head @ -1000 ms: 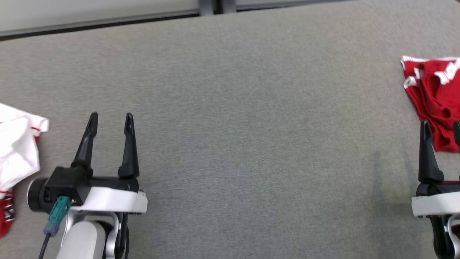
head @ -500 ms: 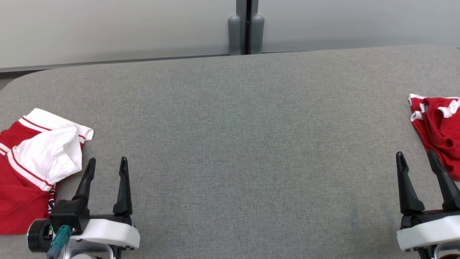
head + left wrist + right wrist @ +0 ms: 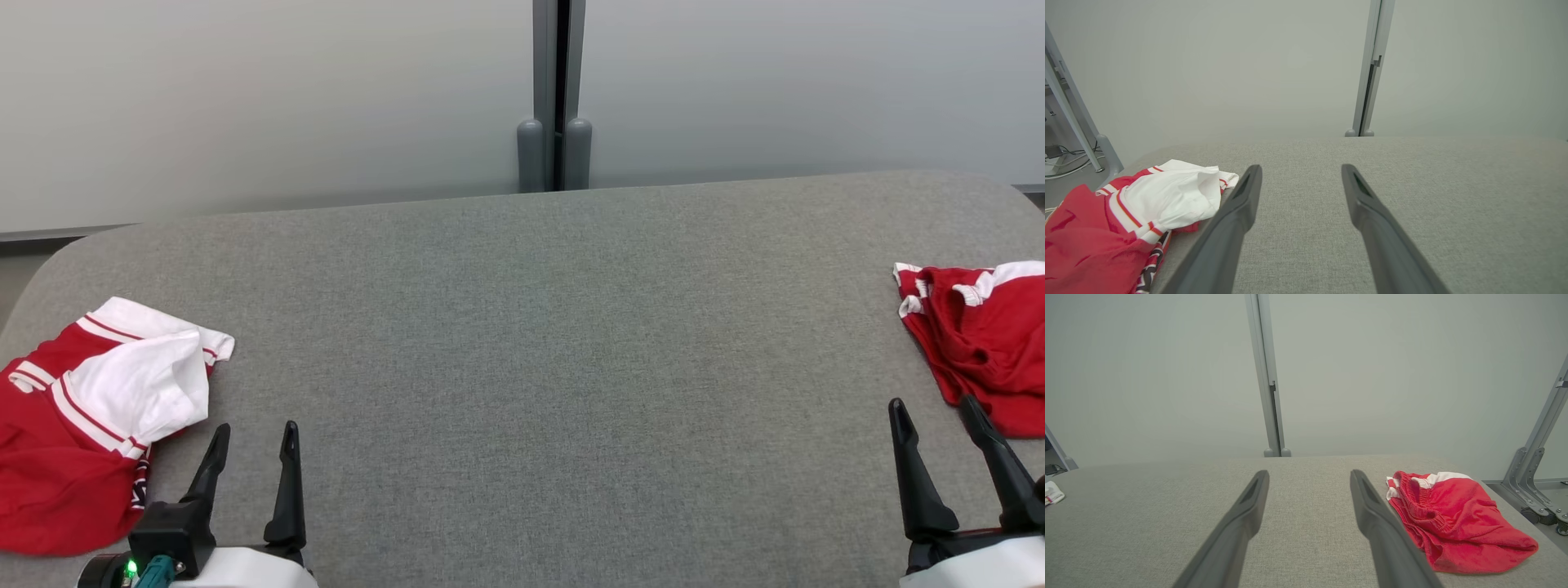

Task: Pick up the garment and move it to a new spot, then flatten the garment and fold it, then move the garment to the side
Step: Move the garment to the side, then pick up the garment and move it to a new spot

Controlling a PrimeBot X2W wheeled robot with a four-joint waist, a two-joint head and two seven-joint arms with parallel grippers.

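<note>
"Where's the left hand (image 3: 255, 428)?"

"Low at the counter's (image 3: 522, 343) front edge, near the left end. Its fingers (image 3: 286, 482) are spread wide and point toward the back edge."

"And the right hand (image 3: 931, 403)?"

"At the front edge near the right end, also spread wide, tips leaning slightly left."

Red shorts (image 3: 984, 351) cut by head view's right edge, red-and-white shirt (image 3: 73, 441) by its left, my left gripper (image 3: 255, 426) and right gripper (image 3: 931, 400) cropped below (2 fingers each showing).
</note>
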